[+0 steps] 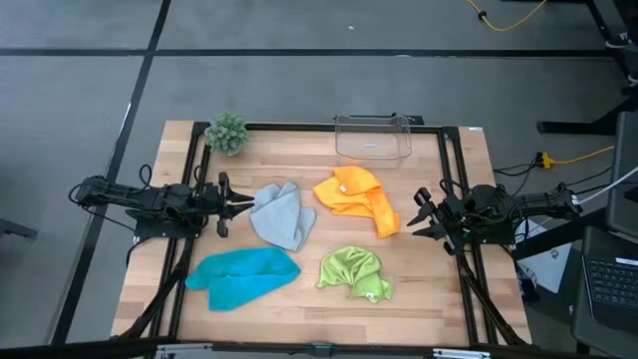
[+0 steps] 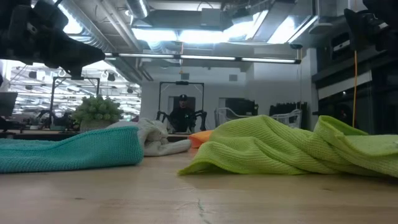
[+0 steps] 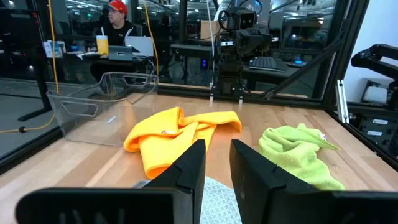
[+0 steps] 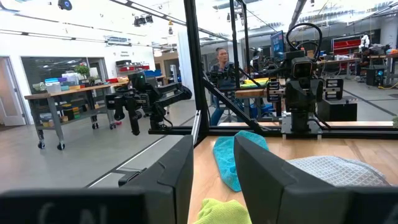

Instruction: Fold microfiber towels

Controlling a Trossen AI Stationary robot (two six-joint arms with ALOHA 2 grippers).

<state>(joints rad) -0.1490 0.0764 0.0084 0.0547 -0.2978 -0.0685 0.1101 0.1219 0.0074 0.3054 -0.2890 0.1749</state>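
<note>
Four crumpled microfiber towels lie on the wooden table. The grey towel [image 1: 282, 214] is left of centre, the orange towel [image 1: 359, 197] right of centre, the turquoise towel [image 1: 242, 276] near left and the lime green towel [image 1: 355, 271] near right. My left gripper [image 1: 247, 204] hovers level at the grey towel's left edge, open with a narrow gap [image 3: 216, 168] and nothing in it. My right gripper [image 1: 415, 213] hovers level just right of the orange towel, also open and empty [image 4: 214, 180].
A small green plant [image 1: 227, 133] stands at the far left corner. A clear plastic box [image 1: 374, 137] stands at the far edge, behind the orange towel. A black frame [image 1: 454, 189] runs along the table's sides. People sit at desks beyond the table [image 3: 115, 18].
</note>
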